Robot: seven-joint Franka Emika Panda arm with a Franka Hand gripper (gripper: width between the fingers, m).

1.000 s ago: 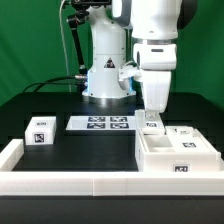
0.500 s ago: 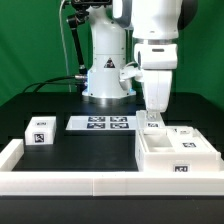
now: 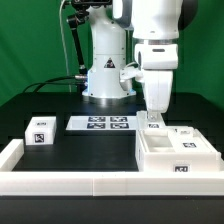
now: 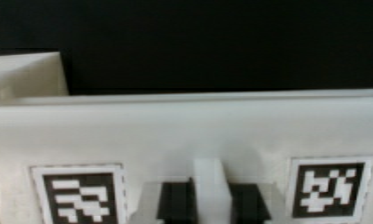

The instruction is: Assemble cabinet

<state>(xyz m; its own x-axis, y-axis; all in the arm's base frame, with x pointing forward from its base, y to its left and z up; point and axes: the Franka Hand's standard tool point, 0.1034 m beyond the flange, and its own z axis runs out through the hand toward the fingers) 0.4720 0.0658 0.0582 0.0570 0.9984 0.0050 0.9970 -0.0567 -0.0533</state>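
Note:
The cabinet body [image 3: 163, 154], a large white open box with marker tags, lies at the exterior view's right. My gripper [image 3: 152, 119] points straight down over its far left corner. In the wrist view the cabinet's white wall [image 4: 201, 125] fills the lower part of the picture, with one tag on each side. My gripper [image 4: 208, 197] has its dark fingers [image 4: 172, 204] closed on either side of a thin white upright panel at the edge of that body. A smaller white tagged block [image 3: 186, 134] sits on the body's far right part.
A loose white tagged block [image 3: 40, 131] stands at the exterior view's left. The marker board [image 3: 100, 123] lies flat in the middle, before the robot's base [image 3: 105, 80]. A white raised rim [image 3: 70, 183] runs along the table's front and left.

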